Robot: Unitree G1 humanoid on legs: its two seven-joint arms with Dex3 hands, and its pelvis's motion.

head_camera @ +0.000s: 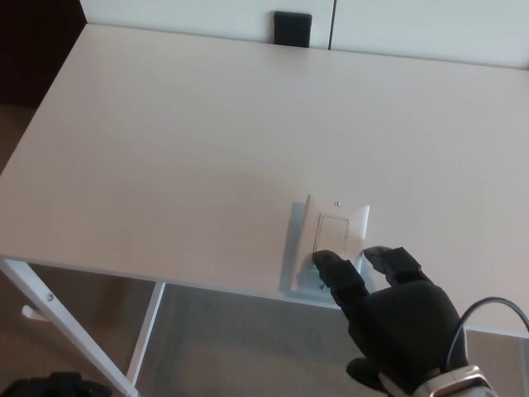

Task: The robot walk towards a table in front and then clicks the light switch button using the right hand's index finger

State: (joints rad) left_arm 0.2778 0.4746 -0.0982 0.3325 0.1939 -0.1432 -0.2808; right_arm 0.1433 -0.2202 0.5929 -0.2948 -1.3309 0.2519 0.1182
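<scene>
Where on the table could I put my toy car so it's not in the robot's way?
Almost the whole white table is bare: its left half and far side. It's crowded only at the near right edge, where the right hand reaches the light switch.

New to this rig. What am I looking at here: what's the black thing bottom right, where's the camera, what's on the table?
The camera sits on a humanoid robot's head, looking down at a white table. The black shape at the bottom right is the robot's right hand, a thumb and two thick fingers. It holds nothing; one fingertip rests at the near end of a white light switch lying by the table's near edge. Its left hand is partly in view at the bottom left. The dark square beyond the far edge is too unclear to name.
</scene>
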